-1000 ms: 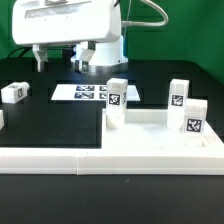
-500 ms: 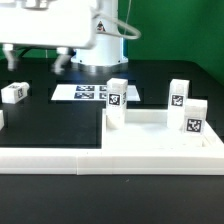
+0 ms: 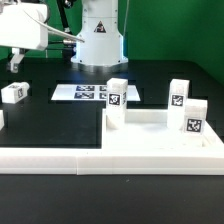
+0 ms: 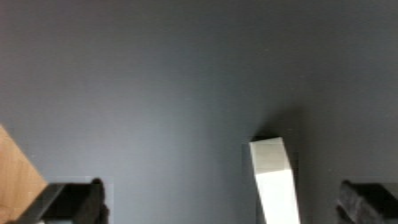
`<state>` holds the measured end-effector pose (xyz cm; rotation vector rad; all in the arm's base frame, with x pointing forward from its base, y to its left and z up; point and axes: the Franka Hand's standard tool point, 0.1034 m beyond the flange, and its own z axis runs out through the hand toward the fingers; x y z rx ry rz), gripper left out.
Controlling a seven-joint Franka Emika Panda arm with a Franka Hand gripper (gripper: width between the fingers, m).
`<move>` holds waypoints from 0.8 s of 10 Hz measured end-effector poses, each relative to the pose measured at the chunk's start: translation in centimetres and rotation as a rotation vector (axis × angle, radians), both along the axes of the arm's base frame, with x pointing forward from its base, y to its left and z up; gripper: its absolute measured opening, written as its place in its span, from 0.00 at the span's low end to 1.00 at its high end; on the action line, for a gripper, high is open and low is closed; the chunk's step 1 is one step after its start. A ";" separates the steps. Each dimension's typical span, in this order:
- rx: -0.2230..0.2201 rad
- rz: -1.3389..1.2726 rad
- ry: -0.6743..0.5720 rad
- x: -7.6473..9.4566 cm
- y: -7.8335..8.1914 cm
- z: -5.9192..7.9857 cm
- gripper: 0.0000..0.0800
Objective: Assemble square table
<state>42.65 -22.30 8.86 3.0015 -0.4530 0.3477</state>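
The white square tabletop lies at the exterior view's right. Three white tagged legs stand on it: one at its back-left corner, one at the back, one at the right. A loose tagged leg lies on the black table at the left. My gripper hangs above that leg, apart from it, open and empty. In the wrist view my gripper shows both dark fingertips wide apart, with a white leg on the table below, nearer one finger.
The marker board lies flat behind the tabletop. A long white border bar runs along the front. Another white piece shows at the far left edge. The robot base stands at the back. A brown strip crosses the wrist view's corner.
My gripper has swung from above the marker board toward the exterior view's left and now hangs over the loose leg. The tabletop and its legs have not moved.
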 end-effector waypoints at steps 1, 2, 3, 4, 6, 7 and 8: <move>0.017 -0.005 0.011 0.0 0.3 -0.2 0.81; 0.076 -0.040 0.035 -0.1 1.1 -0.5 0.81; 0.214 -0.086 0.132 0.3 2.8 -0.6 0.81; 0.249 -0.087 0.205 1.8 4.0 -0.9 0.81; 0.325 -0.079 0.378 -1.5 4.2 -3.7 0.81; 0.319 -0.061 0.445 -2.2 3.9 -4.0 0.81; 0.343 -0.048 0.491 -2.7 4.2 -3.9 0.81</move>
